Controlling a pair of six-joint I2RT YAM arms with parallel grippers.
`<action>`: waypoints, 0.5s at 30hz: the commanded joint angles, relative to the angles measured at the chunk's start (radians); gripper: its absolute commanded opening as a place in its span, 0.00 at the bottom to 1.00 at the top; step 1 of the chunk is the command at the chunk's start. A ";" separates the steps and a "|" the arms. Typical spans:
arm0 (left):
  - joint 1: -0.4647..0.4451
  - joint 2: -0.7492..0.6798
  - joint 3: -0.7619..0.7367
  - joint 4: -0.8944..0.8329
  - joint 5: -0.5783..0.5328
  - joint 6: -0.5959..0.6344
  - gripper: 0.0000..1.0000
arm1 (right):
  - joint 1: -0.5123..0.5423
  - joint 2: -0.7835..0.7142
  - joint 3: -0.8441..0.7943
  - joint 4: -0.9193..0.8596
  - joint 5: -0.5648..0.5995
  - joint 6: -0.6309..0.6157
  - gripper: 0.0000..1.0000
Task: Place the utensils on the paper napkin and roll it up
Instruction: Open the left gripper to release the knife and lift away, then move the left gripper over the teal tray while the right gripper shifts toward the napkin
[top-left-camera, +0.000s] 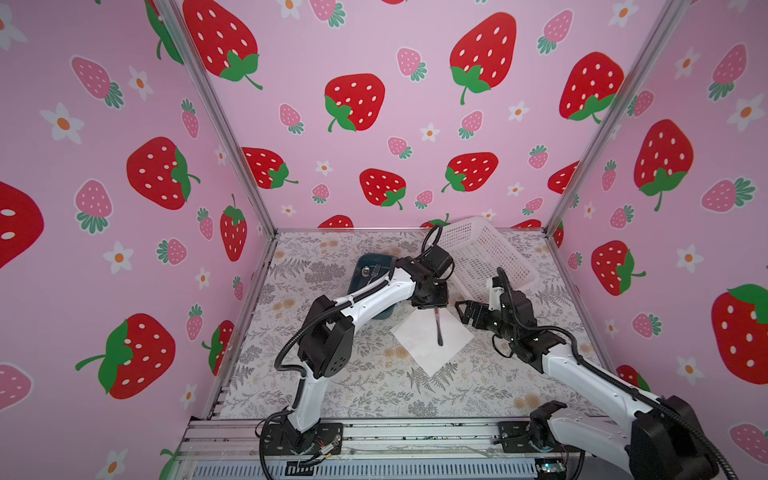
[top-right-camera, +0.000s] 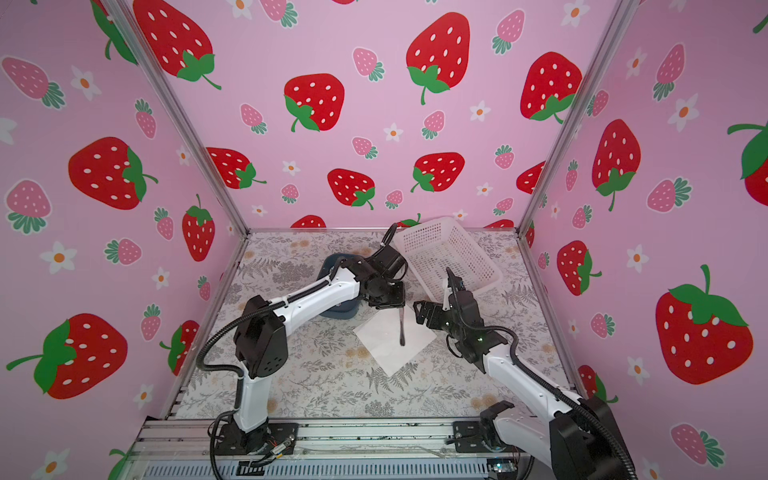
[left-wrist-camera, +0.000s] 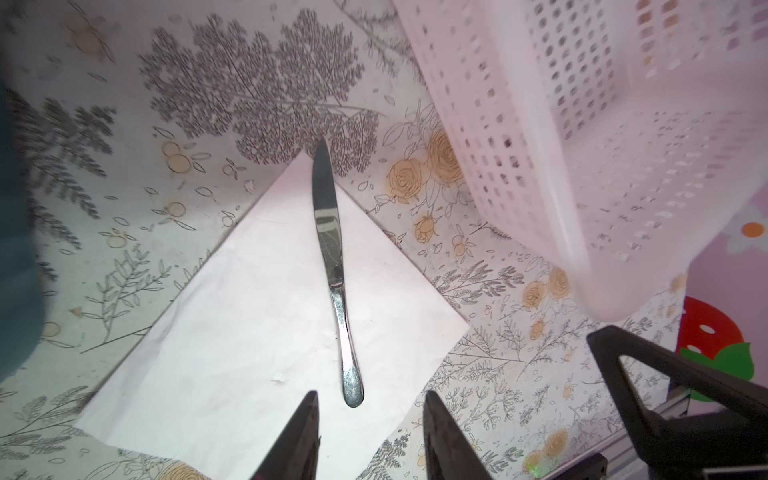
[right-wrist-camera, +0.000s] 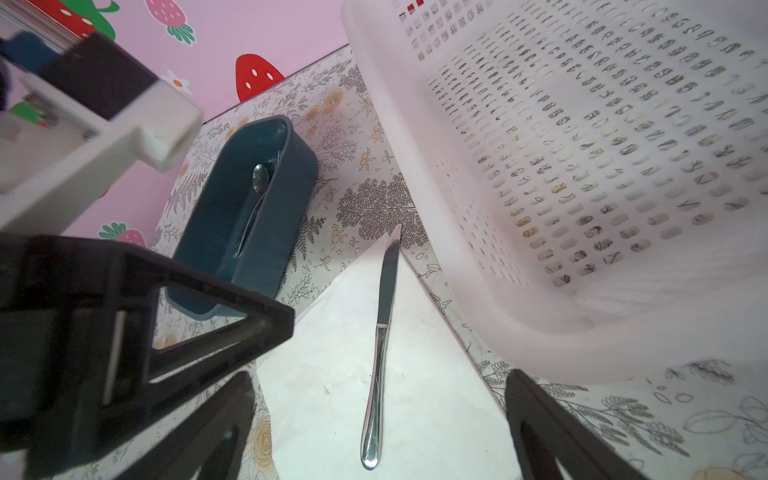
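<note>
The white paper napkin (top-left-camera: 417, 345) (top-right-camera: 384, 345) lies as a diamond on the floral table. A silver knife (top-left-camera: 439, 328) (left-wrist-camera: 330, 257) (right-wrist-camera: 384, 324) rests along its middle, its blade tip just past the far corner. My left gripper (top-left-camera: 434, 308) (left-wrist-camera: 370, 397) hovers over the handle end, open, with nothing between its fingers. My right gripper (top-left-camera: 461, 311) (right-wrist-camera: 380, 376) stands open just right of the napkin, also empty. A spoon (right-wrist-camera: 259, 178) and a fork (top-left-camera: 376, 270) lie inside the blue tub (top-left-camera: 357, 282) (right-wrist-camera: 291, 187).
A white perforated basket (top-left-camera: 486, 257) (left-wrist-camera: 540, 124) (right-wrist-camera: 582, 166) sits tilted at the back right, close to the napkin's far edge. The blue tub stands just left of the napkin, partly under my left arm. Pink strawberry walls enclose the table on three sides.
</note>
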 joint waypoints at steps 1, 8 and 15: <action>-0.004 -0.072 -0.069 0.024 -0.099 0.041 0.43 | -0.005 -0.022 -0.013 0.000 0.027 0.026 0.97; 0.001 -0.245 -0.211 0.088 -0.228 0.118 0.50 | -0.005 -0.056 0.029 -0.067 0.021 0.068 1.00; 0.023 -0.324 -0.231 0.071 -0.345 0.176 0.70 | -0.019 -0.207 -0.019 -0.066 -0.020 0.166 1.00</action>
